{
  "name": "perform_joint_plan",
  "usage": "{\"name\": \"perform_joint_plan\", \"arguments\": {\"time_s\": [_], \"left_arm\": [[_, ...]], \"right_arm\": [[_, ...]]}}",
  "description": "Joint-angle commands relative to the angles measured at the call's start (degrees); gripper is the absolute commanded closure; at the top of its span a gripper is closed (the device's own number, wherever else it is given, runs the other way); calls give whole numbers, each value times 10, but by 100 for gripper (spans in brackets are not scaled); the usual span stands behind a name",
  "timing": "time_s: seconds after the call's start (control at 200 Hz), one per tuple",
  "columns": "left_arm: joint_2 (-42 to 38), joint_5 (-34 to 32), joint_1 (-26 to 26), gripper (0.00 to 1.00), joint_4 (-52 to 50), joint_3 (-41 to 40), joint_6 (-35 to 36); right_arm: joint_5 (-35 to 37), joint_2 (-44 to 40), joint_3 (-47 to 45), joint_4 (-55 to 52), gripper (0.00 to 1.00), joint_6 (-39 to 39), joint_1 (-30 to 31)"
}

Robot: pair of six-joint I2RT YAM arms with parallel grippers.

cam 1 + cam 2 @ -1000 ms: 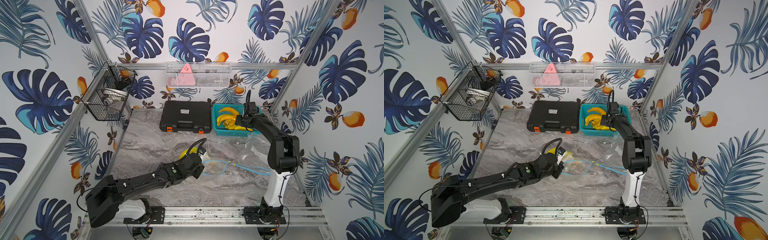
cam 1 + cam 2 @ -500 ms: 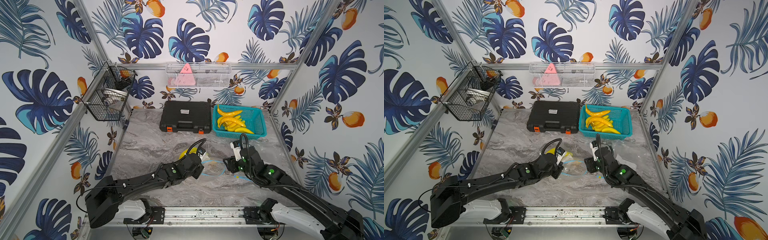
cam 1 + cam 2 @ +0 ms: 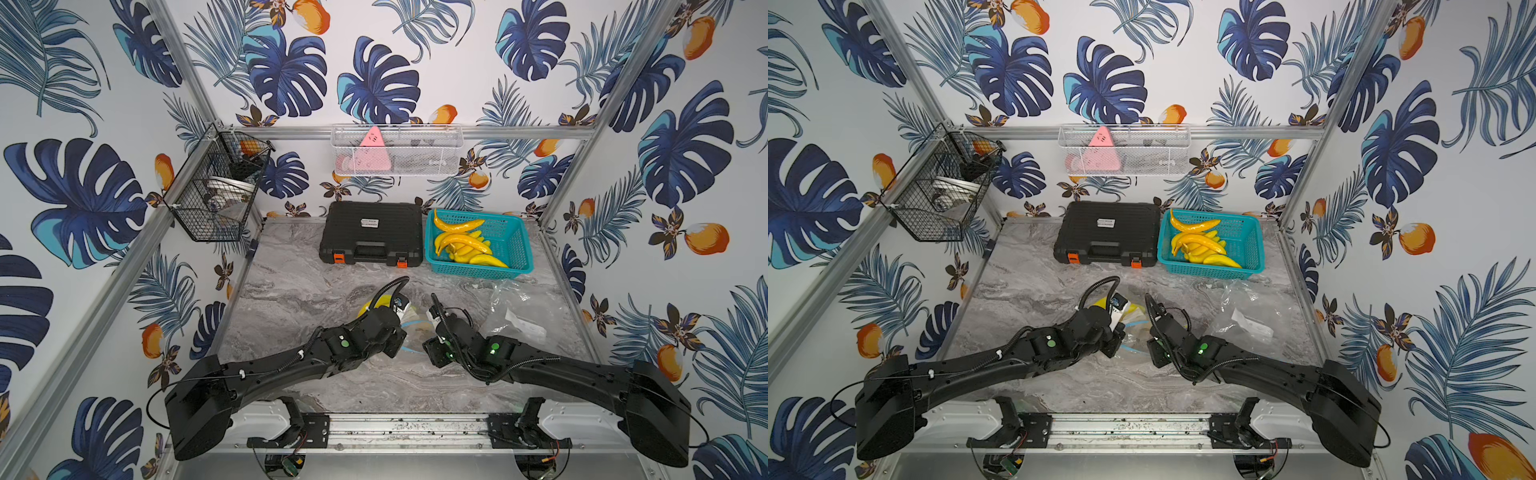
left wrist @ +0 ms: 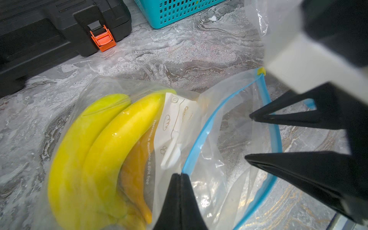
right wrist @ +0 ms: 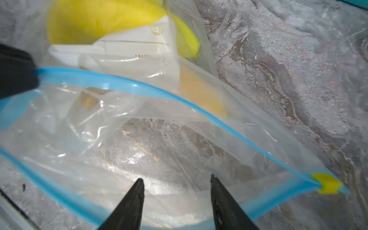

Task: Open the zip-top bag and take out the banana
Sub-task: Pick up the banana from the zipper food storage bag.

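The clear zip-top bag (image 4: 215,127) with a blue zip rim lies mid-table, its mouth gaping. A bunch of yellow bananas (image 4: 99,149) lies inside it, toward the closed end, beside a white printed label. My left gripper (image 4: 180,175) is shut on the near blue rim of the bag. My right gripper (image 5: 176,179) is open at the bag's mouth, its fingers apart over the lower rim and holding nothing. It also shows in the left wrist view, open (image 4: 249,137). In both top views the bananas (image 3: 368,309) (image 3: 1136,309) peek out behind the left wrist.
A black case (image 3: 370,232) stands at the back. Next to it is a teal basket (image 3: 517,249) with several yellow bananas. Crumpled empty clear bags (image 3: 515,320) lie behind my right arm. A wire basket (image 3: 216,199) hangs on the left wall.
My right arm has swung from the teal basket at the back down to the bag's mouth. My left gripper has kept its hold on the rim.
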Motion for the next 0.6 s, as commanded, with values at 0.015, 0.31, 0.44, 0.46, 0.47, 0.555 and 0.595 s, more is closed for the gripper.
{"name": "perform_joint_plan", "arguments": {"time_s": [0.015,0.31,0.44,0.46,0.47,0.555,0.595], "left_arm": [[-2,15,1,100,6,-6,-16],[-14,29,1,100,16,-20,-23],[-14,33,1,100,13,-15,-22],[-13,34,1,100,13,-14,-22],[-12,35,1,100,13,-14,-21],[-9,38,1,100,16,-15,-23],[-8,34,1,100,17,-16,-26]], "right_arm": [[1,45,17,74,43,-25,-11],[-34,138,65,116,33,-123,-56],[-55,188,88,118,30,-158,-76],[-60,193,90,120,30,-160,-80],[-62,196,91,122,30,-162,-82],[-90,196,84,153,28,-176,-87],[-109,190,79,165,28,-185,-87]]}}
